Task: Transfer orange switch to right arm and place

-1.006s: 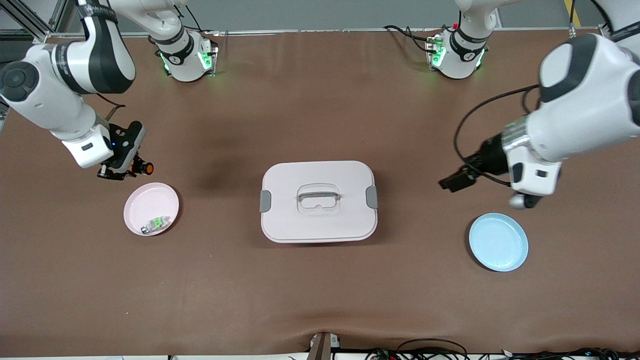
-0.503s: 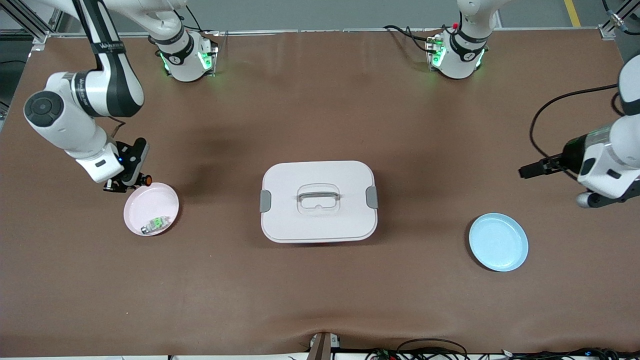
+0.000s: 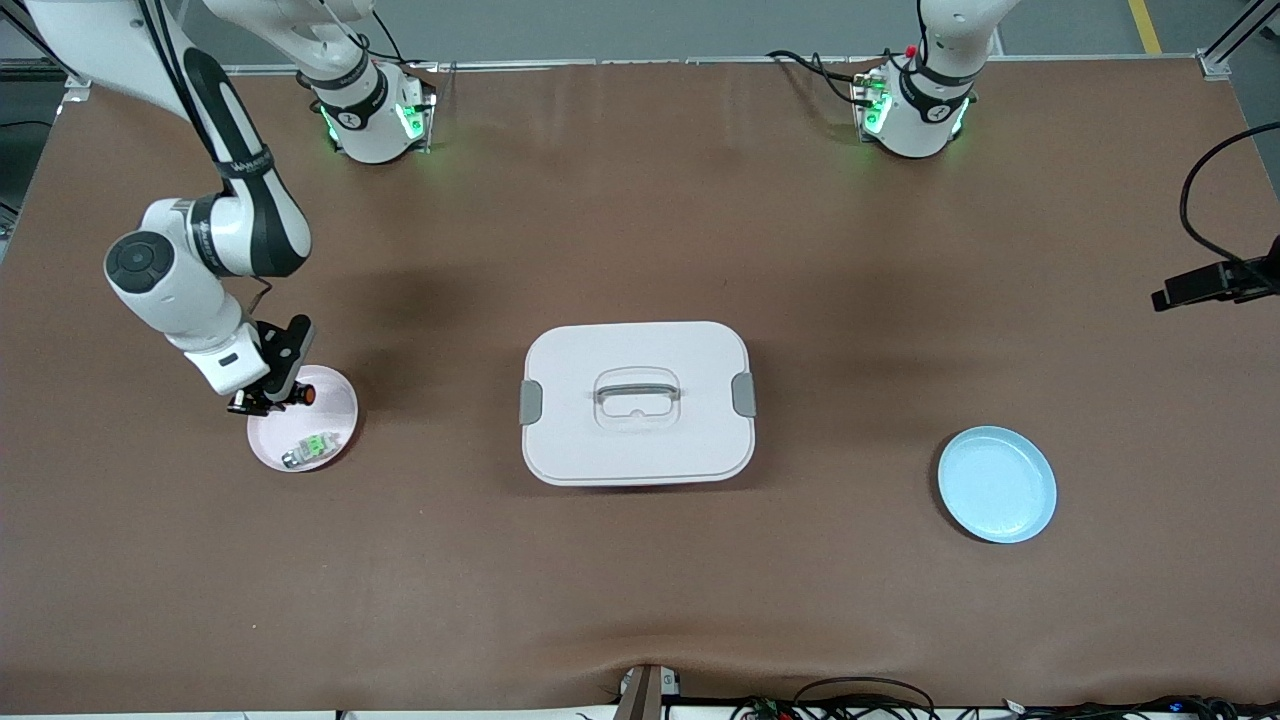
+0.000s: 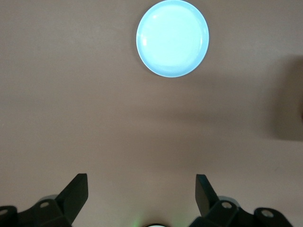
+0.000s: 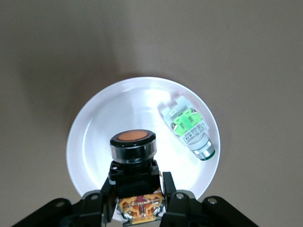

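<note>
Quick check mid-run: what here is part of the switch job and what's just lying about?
In the job:
orange switch, gripped by right claw over the pink plate
left claw, open, waiting

Lying about:
green switch on that plate
blue plate
lidded box

My brown counter (image 3: pixel 640 580) carries a pink plate (image 3: pixel 335 392) toward the right arm's end, a lidded white box (image 3: pixel 638 402) mid-counter, and a blue plate (image 3: pixel 997 484) toward the left arm's end.

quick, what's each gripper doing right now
Left gripper: open, empty, over bare table near the blue plate.
Right gripper: shut on the orange switch, over the pink plate.
</note>
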`<state>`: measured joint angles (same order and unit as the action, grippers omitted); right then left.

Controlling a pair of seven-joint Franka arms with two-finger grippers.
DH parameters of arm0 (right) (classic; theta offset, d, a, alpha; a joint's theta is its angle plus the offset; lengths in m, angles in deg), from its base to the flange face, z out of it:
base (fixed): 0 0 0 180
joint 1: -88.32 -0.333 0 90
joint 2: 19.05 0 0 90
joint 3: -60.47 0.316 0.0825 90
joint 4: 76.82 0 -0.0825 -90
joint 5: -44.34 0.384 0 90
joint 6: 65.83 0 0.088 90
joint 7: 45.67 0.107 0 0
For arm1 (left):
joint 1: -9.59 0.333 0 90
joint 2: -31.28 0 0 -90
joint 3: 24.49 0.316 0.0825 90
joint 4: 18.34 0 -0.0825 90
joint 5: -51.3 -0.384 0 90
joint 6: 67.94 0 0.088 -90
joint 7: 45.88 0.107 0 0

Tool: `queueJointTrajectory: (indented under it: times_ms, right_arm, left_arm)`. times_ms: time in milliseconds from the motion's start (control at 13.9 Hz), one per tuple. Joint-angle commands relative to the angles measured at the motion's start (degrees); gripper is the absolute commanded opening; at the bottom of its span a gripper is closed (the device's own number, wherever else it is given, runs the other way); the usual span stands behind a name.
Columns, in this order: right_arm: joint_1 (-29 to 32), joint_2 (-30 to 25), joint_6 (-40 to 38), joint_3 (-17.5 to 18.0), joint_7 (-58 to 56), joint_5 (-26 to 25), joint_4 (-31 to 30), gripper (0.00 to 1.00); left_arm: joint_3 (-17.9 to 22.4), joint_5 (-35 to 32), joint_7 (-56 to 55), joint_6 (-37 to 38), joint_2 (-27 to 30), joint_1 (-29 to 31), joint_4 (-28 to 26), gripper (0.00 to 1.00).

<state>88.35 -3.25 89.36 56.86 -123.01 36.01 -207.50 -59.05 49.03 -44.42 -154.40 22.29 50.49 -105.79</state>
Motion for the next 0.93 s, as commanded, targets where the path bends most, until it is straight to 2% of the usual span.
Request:
queueJointTrajectory:
  times_ms: [0,216,288,575,862]
  right_arm:
    - [2.2,2.9,4.7,0.8,-0.6,-1.7,-0.1,0.00]
    - [2.5,4.3,6.3,0.8,-0.6,-1.7,-0.4,0.00]
    - [2.6,4.4,6.6,0.8,-0.5,-1.7,-0.8,0.00]
    - [4.3,6.3,10.7,0.8,-0.5,-1.7,-2.5,0.00]
    - [4.4,6.5,10.7,0.7,-0.7,-1.8,-3.3,0.00]
  left_arm:
    - [-0.4,3.6,2.5,-1.8,6.7,1.9,-6.0,1.00]
    - [-0.2,7.2,2.7,-8.9,14.5,2.2,-15.2,1.00]
    - [-0.2,7.5,2.8,-9.5,15.4,2.2,-16.3,1.00]
    - [-0.2,10.1,5.7,-9.6,15.1,2.3,-15.0,1.00]
    - [1.1,9.8,6.4,-9.6,13.8,1.4,-13.5,1.00]
